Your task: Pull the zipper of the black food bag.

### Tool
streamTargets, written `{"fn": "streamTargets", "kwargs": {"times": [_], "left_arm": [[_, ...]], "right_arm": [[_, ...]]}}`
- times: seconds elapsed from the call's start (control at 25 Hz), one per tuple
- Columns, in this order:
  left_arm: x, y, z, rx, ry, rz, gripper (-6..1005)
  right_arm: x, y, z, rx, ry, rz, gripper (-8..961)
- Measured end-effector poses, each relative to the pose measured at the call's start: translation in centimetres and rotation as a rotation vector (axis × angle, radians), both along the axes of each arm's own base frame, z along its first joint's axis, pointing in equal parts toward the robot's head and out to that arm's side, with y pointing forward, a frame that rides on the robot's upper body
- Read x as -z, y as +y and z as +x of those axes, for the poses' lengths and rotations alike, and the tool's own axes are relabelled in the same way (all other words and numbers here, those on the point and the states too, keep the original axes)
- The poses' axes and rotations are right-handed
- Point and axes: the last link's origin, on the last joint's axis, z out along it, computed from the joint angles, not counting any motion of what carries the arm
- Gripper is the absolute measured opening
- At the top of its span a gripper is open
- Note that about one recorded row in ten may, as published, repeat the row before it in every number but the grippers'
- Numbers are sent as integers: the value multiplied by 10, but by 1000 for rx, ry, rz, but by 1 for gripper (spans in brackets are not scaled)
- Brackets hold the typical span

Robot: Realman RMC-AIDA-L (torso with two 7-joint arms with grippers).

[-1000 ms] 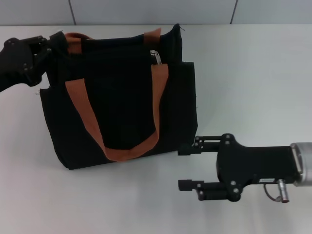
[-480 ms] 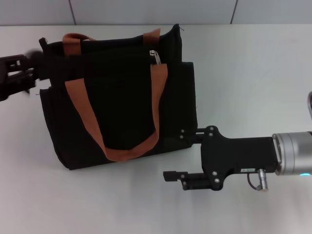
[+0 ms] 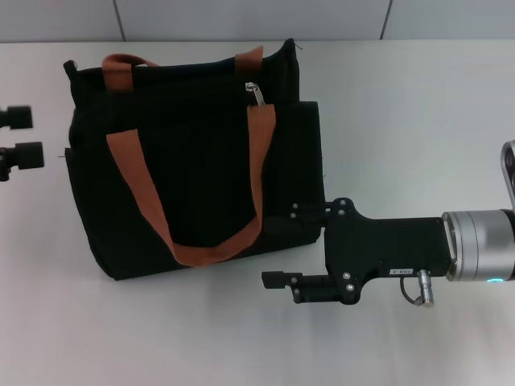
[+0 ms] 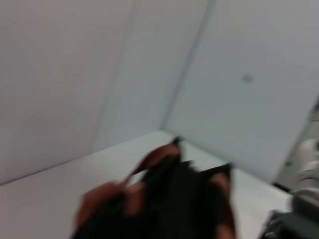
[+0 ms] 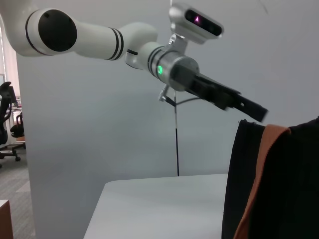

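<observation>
Mostly hidden, the left gripper (image 3: 18, 138) shows only two dark fingertips at the head view's left edge, just beside the black food bag (image 3: 193, 157) without touching it; they stand apart with nothing between them. The left wrist view is smeared, so only the bag's dark top and orange straps can be made out there. One bag stands upright on the white table (image 3: 418, 121), with two rust-orange handles (image 3: 145, 193). One zipper (image 3: 257, 92), a small silver tab, sits on the top edge near the bag's right side. The right gripper (image 3: 286, 245) is at the bag's lower right corner, its two fingers spread wide: one finger's tip lies against the bag's dark corner, the other over bare table, gripping nothing.
</observation>
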Motion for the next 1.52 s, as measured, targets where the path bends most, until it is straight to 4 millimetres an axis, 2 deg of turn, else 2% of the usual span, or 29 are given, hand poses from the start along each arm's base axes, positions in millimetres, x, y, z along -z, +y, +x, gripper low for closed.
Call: {"fn": "streamTargets", "kwargs": {"times": [0.12, 0.24, 0.36, 0.52, 0.64, 0.8, 1.0, 1.08, 1.2, 1.24, 1.52], "left_arm": [[3, -5, 5, 58, -50, 20, 762], [25, -18, 8, 181, -165, 125, 797], [42, -30, 7, 246, -214, 189, 832], [60, -49, -1, 285, -266, 278, 832], [80, -61, -5, 296, -272, 250, 831], [106, -72, -12, 272, -239, 114, 831], [118, -72, -16, 252, -195, 41, 831], [135, -70, -21, 231, -122, -22, 831], [139, -70, -22, 227, -102, -33, 830], [147, -69, -24, 230, -67, -46, 830], [149, -68, -22, 239, -63, -53, 830]], "right_arm": [[0, -1, 1, 4, 0, 2, 653], [0, -1, 2, 9, 3, 7, 653], [1, 0, 3, 14, 2, 15, 653], [3, -2, 4, 27, 22, 40, 653], [4, -4, 4, 26, 24, 32, 653], [7, -9, 5, 25, 25, -1, 653], [13, -17, 7, 22, 9, -49, 653], [14, -19, 7, 26, 4, -61, 653], [16, -20, 8, 32, 1, -70, 653], [16, -21, 8, 33, 1, -71, 653], [17, -22, 9, 38, 2, -76, 653]]}}
